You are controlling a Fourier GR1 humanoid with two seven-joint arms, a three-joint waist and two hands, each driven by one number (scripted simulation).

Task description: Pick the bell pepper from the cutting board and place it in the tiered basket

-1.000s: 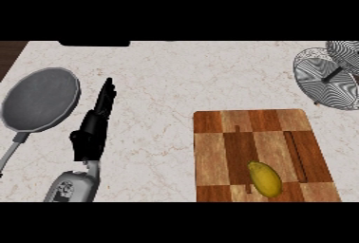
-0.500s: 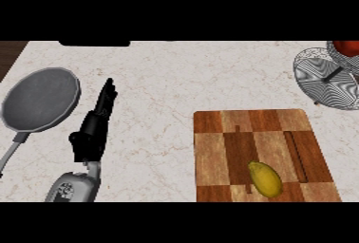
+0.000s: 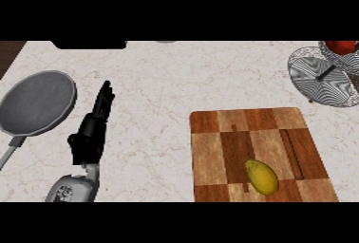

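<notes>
Red bell pepper point(image 3: 341, 46) now shows at the far-right tiered basket point(image 3: 316, 78) (placing seems almost done). Left hand point(image 3: 89, 136) rests open, holding nothing.

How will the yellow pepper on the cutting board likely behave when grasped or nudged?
The yellow pepper lies on its side, rounded and elongated, so a nudge would probably roll it on the flat cutting board. Its skin looks smooth, so a grip may slip. Its even, undented outline suggests it keeps its shape when gripped.
</notes>
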